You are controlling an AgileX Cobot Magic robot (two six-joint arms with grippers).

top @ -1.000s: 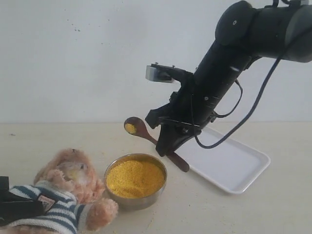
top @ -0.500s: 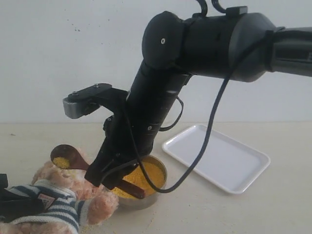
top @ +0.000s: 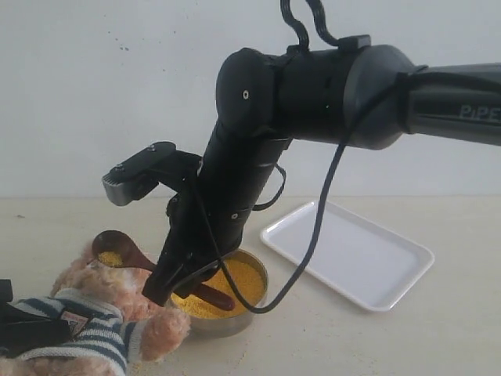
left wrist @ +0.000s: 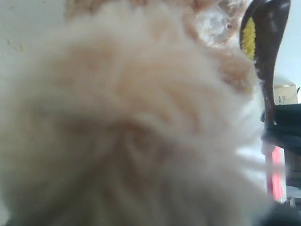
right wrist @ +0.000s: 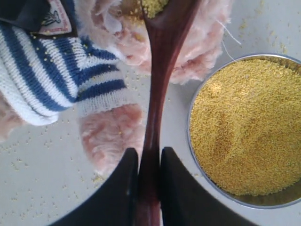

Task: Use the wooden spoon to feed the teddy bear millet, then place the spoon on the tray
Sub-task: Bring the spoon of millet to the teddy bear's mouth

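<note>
Right gripper (right wrist: 149, 159): closed on the spoon (top: 125, 254), its two black fingers pinching the slim handle around its middle. This leaves only the front part free to reach ahead of the arm.
Spoon: held out over the teddy bear (top: 94, 333), hollow side up and roughly level so the load does not slide off. Its tip is at the bear's face; I cannot tell whether it touches the fur.
Millet (top: 112, 258): a small yellow heap sits in the spoon, and the main mound fills the steel bowl (top: 235, 317).
Teddy bear: lying on its back on the desk (top: 438, 337), just beside the bowl, face up so the mouth can be reached from above.
Left gripper (top: 23, 333): low at the bear's striped shirt, apparently steadying it. Its own camera shows only fur up close, so I cannot tell whether it is clamped.
Bowl: stands between the bear and the tray (top: 368, 262), which makes a short trip from scoop to mouth.
Tray: white, nothing on it, well apart from the spoon, on the right arm's side.
Loose grains (right wrist: 28, 155): scattered on the desk around the bear's arm.
Step in hand: feeding, I judge; setting the spoon on the tray is not yet done.
Risk: any tilt of the spoon would likely shed more grain onto fur and desk.
</note>
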